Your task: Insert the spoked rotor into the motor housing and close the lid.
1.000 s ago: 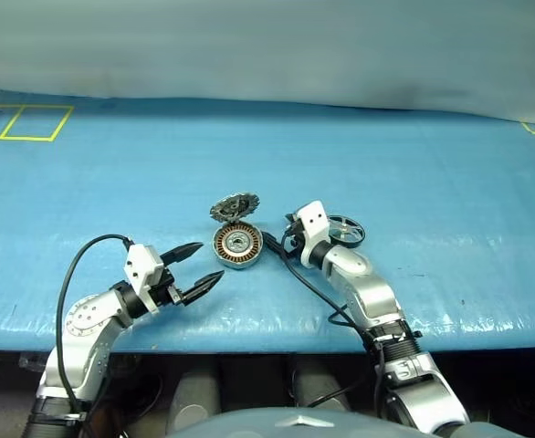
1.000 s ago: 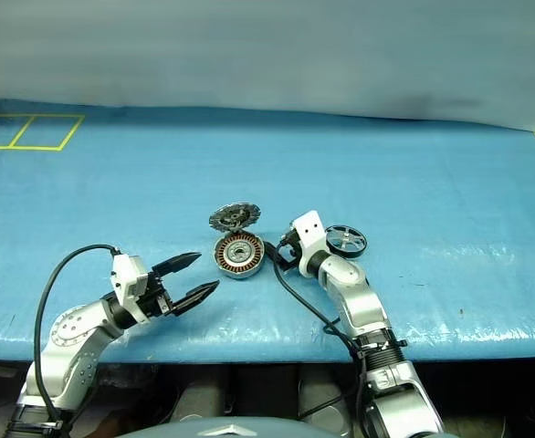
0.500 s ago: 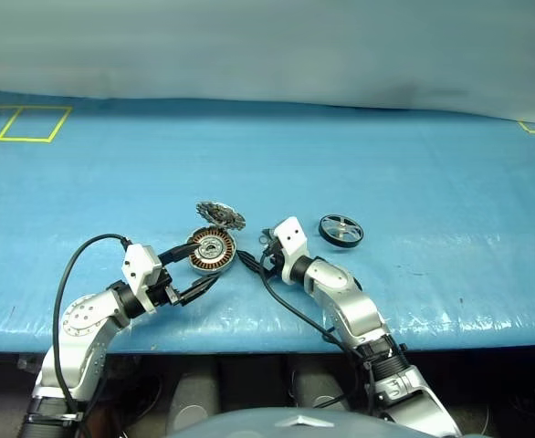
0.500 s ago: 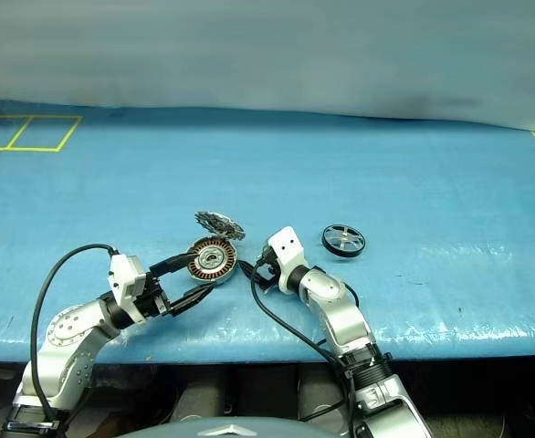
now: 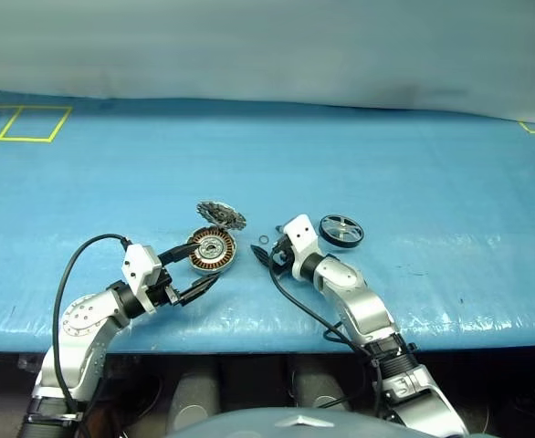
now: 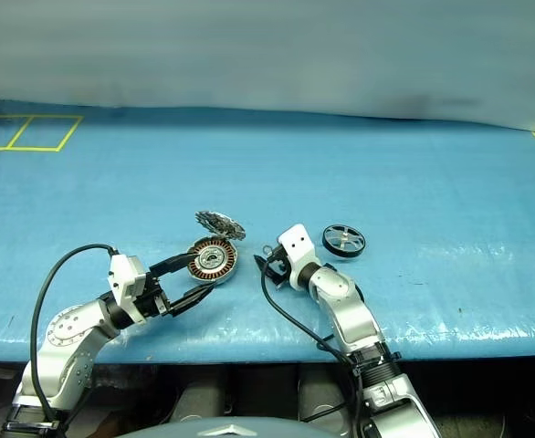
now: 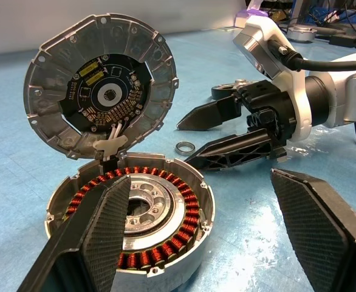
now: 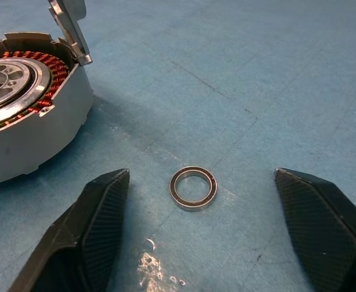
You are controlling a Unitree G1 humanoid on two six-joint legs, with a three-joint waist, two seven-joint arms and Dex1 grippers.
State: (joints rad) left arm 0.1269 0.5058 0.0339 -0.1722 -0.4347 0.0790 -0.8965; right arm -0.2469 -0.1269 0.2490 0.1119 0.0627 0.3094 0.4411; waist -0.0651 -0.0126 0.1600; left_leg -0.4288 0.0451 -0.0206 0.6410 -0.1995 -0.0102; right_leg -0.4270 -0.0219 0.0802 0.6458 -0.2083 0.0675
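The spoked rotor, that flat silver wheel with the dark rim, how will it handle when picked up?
The flat silver spoked rotor looks like rigid metal, so probably stiff and heavyish for its size. Lying flat on the blue table cover, it gives little edge to pinch. Tipped onto its round rim, it would likely roll.

We saw the motor housing [image 7: 129, 243] as matt silver cast metal, ringed by glossy copper-red wire windings [image 7: 166, 246] around a polished steel centre. Its lid [image 7: 100, 91] was dull grey ribbed metal with a matt black inner face. The small ring [image 8: 193, 187] looked like smooth, shiny steel. The spoked rotor [image 5: 341, 230] was silvery metal with a dark rim. The table cover [image 8: 275, 73] was blue plastic-like sheeting, slightly glossy. The gripper fingers [image 8: 99, 231] were matt black textured plastic.
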